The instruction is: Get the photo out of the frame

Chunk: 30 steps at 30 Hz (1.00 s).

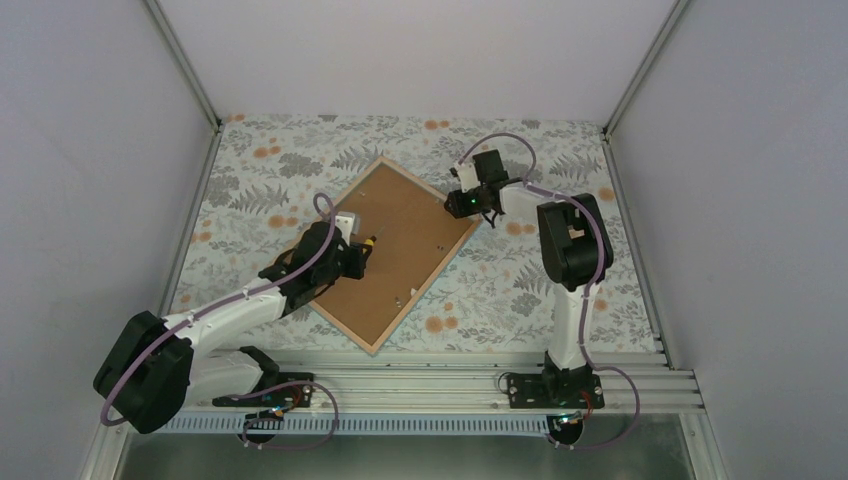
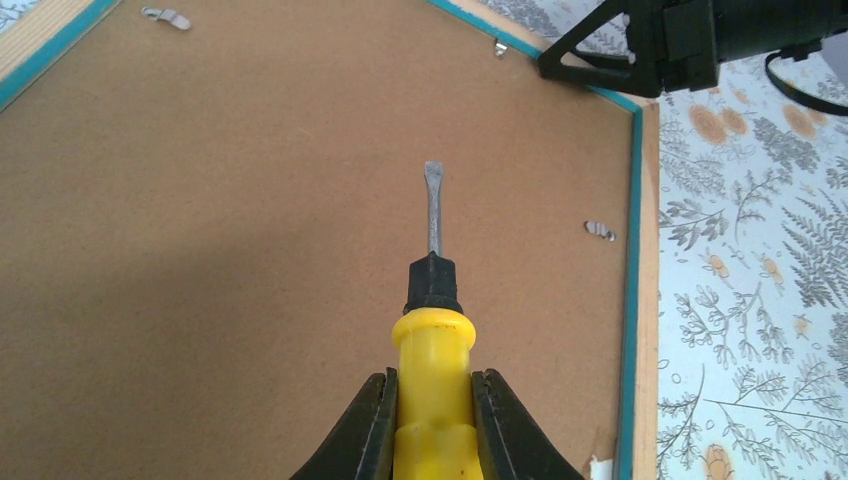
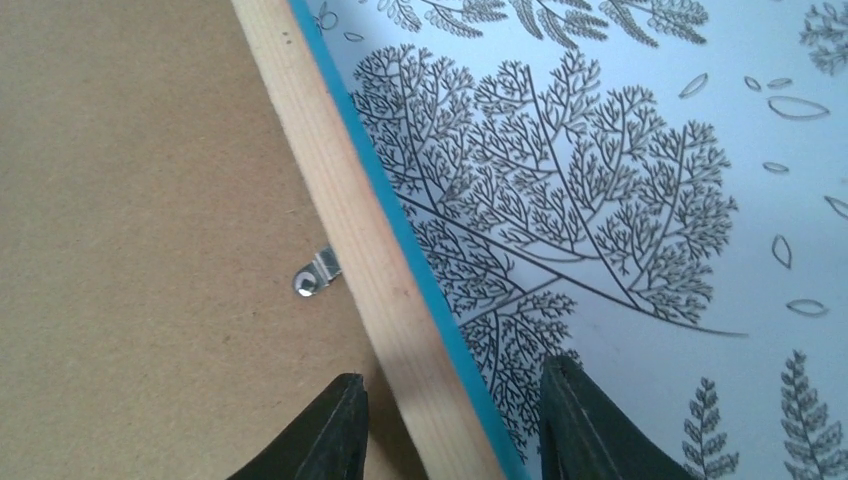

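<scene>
Face down on the flowered cloth, the frame shows us only its back. The brown board sits inside the wood rim, and the metal tabs we can see are turned in over it.

The left gripper is clenched on a yellow-handled screwdriver, whose flat blade is poised over the board, clear of any tab. At the far edge the right gripper straddles the rim, one finger over the board and the other over the cloth. There is a gap on each side, so it grips nothing.

The photo is out of sight; we judge that it lies beneath the board, inside the frame. By our reading the job is barely begun. The tabs have yet to be levered aside and the board lifted, and only then can the photo be drawn out. Nothing we can see has come free.
</scene>
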{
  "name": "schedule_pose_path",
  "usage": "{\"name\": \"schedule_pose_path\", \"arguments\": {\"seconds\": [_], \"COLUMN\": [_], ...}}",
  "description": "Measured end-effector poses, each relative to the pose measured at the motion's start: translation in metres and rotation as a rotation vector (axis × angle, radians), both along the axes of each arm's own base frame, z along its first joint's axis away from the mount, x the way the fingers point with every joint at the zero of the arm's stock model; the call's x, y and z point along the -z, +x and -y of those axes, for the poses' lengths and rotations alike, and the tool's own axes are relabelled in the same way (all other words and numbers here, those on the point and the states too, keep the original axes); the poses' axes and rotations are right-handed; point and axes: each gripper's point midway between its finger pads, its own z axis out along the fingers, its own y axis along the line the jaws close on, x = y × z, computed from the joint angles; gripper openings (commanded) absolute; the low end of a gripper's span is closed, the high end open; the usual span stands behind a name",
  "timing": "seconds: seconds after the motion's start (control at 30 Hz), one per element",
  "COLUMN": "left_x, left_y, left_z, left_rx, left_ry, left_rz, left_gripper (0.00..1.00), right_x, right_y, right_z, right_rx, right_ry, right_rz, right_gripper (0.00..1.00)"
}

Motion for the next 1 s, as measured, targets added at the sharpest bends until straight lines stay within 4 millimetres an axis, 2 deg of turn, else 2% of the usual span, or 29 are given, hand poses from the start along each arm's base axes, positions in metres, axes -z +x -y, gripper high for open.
{"name": "schedule_pose_path", "arguments": {"seconds": [0.23, 0.37, 0.53, 0.73, 1.0], "left_x": [-0.002, -0.002, -0.003, -0.003, -0.004], "left_y": [-0.001, -0.003, -0.004, -0.006, -0.008], "left_z": [0.004, 0.007, 0.012, 0.02, 0.049], "left_rx": [0.02, 0.031, 0.05, 0.077, 0.143], "left_ry": [-0.017, -0.026, -0.042, -0.05, -0.041], "left_rz": [-0.002, -0.011, -0.022, -0.032, -0.043], "left_gripper": [0.02, 0.02, 0.02, 0.02, 0.02], "right_x": [0.002, 0.002, 0.003, 0.003, 0.003], "right_y": [-0.009, -0.025, -0.035, -0.062, -0.097], "right_z": [0.009, 0.013, 0.024, 0.036, 0.045], "right_rx": [0.034, 0.051, 0.135, 0.206, 0.273], "right_ry": [-0.015, -0.022, -0.024, -0.005, 0.046], "right_rz": [0.01, -0.01, -0.028, -0.062, -0.103], "right_gripper": [0.19, 0.12, 0.11, 0.09, 0.06]}}
